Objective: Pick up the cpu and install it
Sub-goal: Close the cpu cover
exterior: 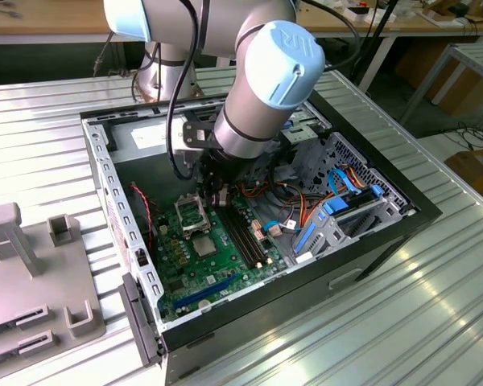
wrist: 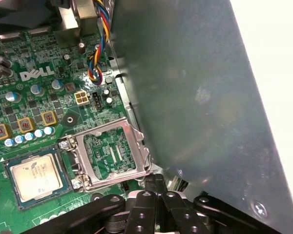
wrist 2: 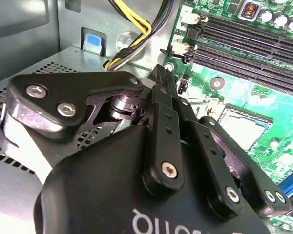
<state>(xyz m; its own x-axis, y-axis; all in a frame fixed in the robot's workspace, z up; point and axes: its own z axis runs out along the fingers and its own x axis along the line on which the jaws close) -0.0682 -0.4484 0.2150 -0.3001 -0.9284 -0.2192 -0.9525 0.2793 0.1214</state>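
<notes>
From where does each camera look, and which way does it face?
Exterior view: off the arm, looking down into the open case; the arm shows.
First wrist view: at the wrist, facing the board past the gripper; cpu beside the frame.
Second wrist view: at the wrist, facing the memory slots over the gripper.
Shared: both wrist views see gripper and board.

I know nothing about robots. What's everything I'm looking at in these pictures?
computer case: one, black, open on the metal table
motherboard: one, green, inside the case
cpu: one, silvery-grey, lying flat on the motherboard
socket frame: one, metal, hinged open beside the cpu
memory slots: several, black, alongside the cpu
cables: several, blue and orange, case's exterior-view right
fixture tray: one, grey, exterior view's left
robot arm: one, silver and pale blue, reaching into case
gripper: one, black, shut, beside the socket frame
</notes>
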